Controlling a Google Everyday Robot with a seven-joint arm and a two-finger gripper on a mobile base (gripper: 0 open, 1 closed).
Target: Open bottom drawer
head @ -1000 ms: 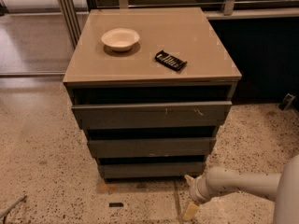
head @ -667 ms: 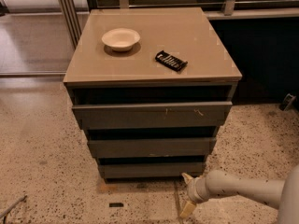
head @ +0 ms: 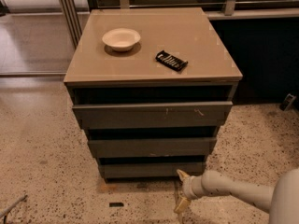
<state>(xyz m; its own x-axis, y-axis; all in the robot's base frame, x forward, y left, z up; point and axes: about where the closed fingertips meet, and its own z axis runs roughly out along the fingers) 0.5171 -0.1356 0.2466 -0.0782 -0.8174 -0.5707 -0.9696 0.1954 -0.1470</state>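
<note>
A speckled floor [head: 42,162] surrounds a grey three-drawer unit whose tabletop [head: 196,36] carries a white bowl [head: 121,38] and a dark packet [head: 171,60]. The bottom drawer [head: 152,170], lowest and narrowest-looking of the stack, sits at floor level and appears closed. The robot's arm [head: 233,188] reaches in from the lower right, its end effector [head: 181,189] just in front of that drawer's right end, fingers apart and holding nothing. The approach looks to be under way. Next, one finger likely needs to hook the handleless front's edge before a straight pull outward.
</note>
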